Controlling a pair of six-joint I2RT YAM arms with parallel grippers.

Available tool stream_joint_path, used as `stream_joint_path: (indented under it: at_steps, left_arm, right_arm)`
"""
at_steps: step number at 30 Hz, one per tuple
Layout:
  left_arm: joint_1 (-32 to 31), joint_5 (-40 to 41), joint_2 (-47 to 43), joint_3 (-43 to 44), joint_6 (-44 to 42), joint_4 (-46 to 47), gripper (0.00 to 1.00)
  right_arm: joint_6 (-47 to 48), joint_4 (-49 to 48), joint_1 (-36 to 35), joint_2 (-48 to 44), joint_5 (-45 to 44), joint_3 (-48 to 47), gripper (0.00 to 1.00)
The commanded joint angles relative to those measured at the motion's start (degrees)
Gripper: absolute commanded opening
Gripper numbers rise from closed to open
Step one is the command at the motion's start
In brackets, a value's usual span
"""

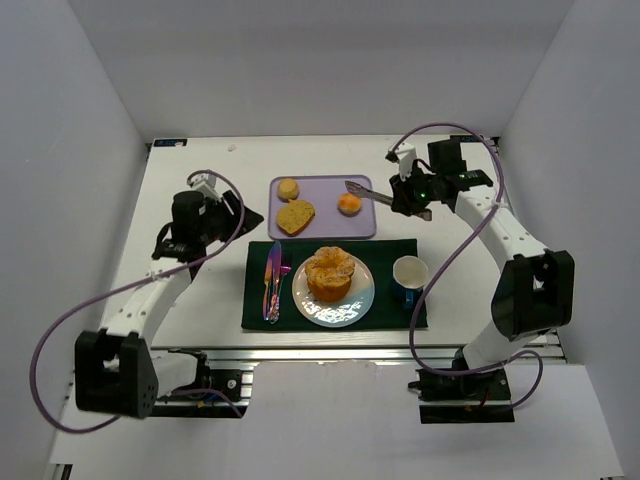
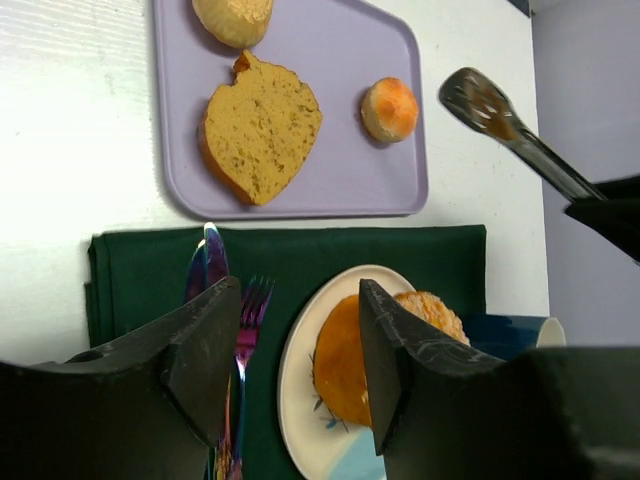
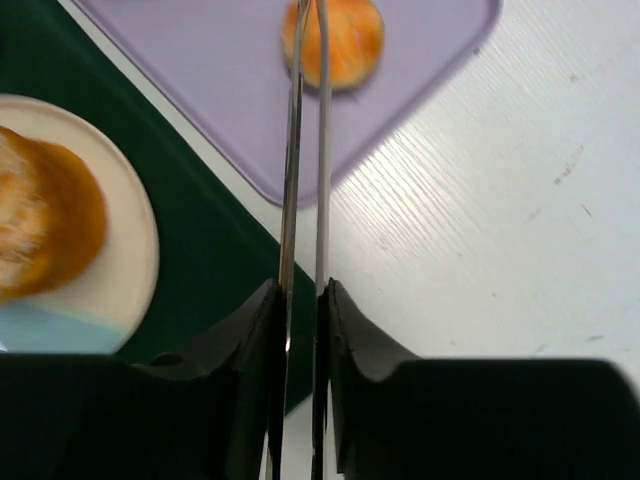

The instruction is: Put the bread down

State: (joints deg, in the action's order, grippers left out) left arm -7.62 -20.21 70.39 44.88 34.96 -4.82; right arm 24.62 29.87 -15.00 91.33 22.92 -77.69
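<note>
The bread [image 1: 330,272] is seen resting on the white plate [image 1: 356,304], near its middle, with the plate set on the green mat [image 1: 254,316] at the near side of the table. It is roughly round, so no long axis is offered to a grasp; its ridged top faces up.

Beyond the mat lies the purple tray [image 1: 325,190], and over its right part the tips of the tongs [image 1: 362,188] are held, just beside the small orange bun [image 1: 349,204]. The tongs are clamped in the right gripper [image 3: 303,300], their two arms squeezed almost together and nothing caught between the tips. Their length runs from the gripper leftward over the tray, so the bread lies nearer the arm bases and a little left of the tips, and is not touched by them.

The left gripper [image 2: 300,290] is held off the mat's far left corner, jaws apart and empty, with the bread to its right. Of the two, the tong tips are judged the nearer. The placing does not appear done, so an opening of the tongs around the small orange bun is judged the likely next move.
</note>
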Motion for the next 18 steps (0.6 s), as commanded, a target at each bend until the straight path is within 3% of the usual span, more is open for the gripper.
stream_joint_path:
  at_steps: [1, 4, 7, 10, 18]
  left_arm:
    - [-0.2, 3.2, -9.3, -2.9, -1.3, -3.8, 0.61]
    - [-0.2, 5.1, -16.4, -6.7, -0.2, -7.9, 0.62]
    - [-0.1, 5.6, -21.3, -10.8, 2.1, -9.7, 0.63]
    - [-0.2, 6.1, -27.7, -13.8, 4.6, -10.9, 0.63]
    - [-0.2, 7.5, -32.2, -15.4, 6.5, -13.4, 0.63]
  right_arm:
    - [6.1, 0.1, 0.6, -0.7, -2.8, -1.3, 0.31]
    - [11.0, -0.3, 0.7, -0.7, -3.1, 0.2, 0.52]
    - [11.7, -0.9, 0.7, 0.3, -3.3, 0.4, 0.64]
    - [11.0, -1.2, 0.8, 2.1, -3.0, -0.2, 0.66]
    - [9.3, -1.7, 0.7, 7.1, -4.6, -2.4, 0.64]
